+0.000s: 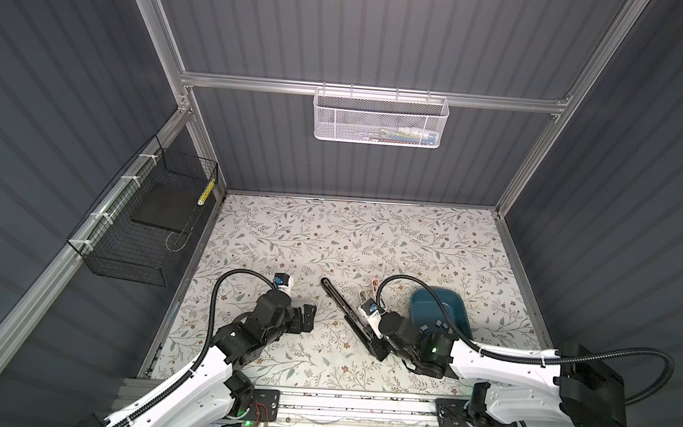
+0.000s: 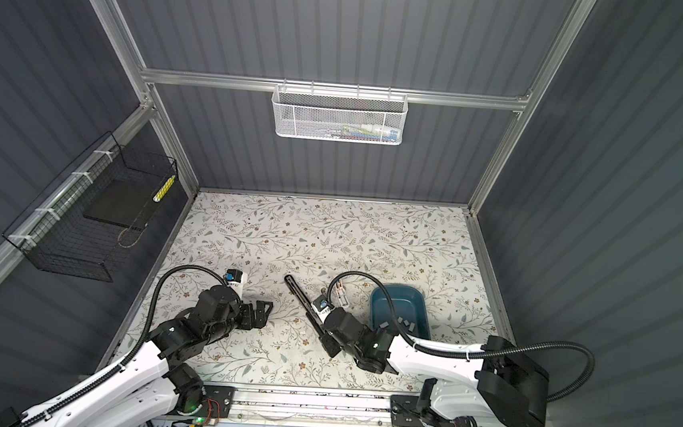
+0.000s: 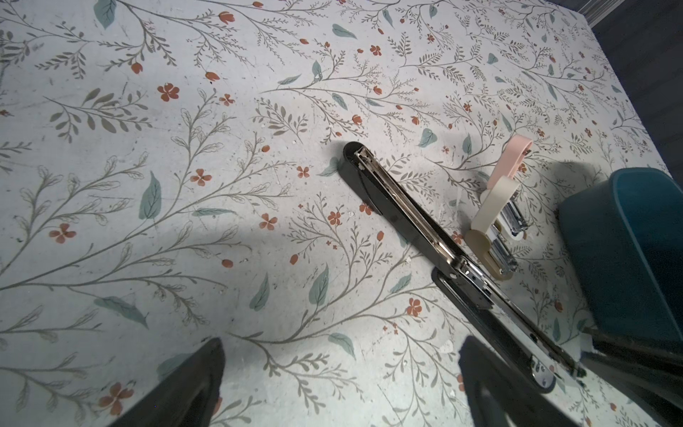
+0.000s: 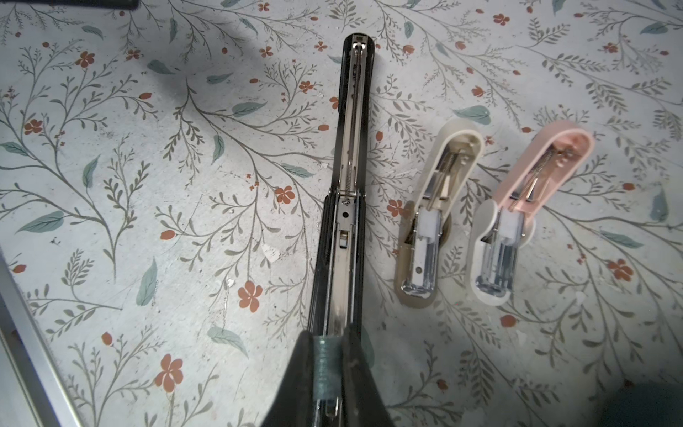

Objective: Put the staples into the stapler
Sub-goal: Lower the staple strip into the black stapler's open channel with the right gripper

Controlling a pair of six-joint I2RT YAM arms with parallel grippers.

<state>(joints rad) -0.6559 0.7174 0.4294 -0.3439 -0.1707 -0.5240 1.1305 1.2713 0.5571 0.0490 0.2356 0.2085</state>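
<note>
A long black stapler (image 1: 337, 299) (image 2: 298, 294) lies opened flat on the floral table, its metal channel facing up (image 4: 351, 129) (image 3: 399, 207). My right gripper (image 4: 327, 355) (image 1: 373, 342) is over the stapler's near end, shut on a silvery strip of staples (image 4: 327, 366) held just above the channel. More staples (image 1: 439, 324) (image 2: 404, 323) lie in the teal tray (image 1: 455, 303). To the left of the stapler, my left gripper (image 1: 308, 318) (image 3: 340, 384) hovers open, with only bare table between its fingers.
Two small staplers lie open right of the black one: a cream one (image 4: 432, 218) and a pink one (image 4: 517, 222). The teal tray (image 3: 628, 240) stands close behind my right arm. A black wire basket (image 1: 143, 224) hangs on the left wall and a white mesh basket (image 1: 378, 119) on the back rail.
</note>
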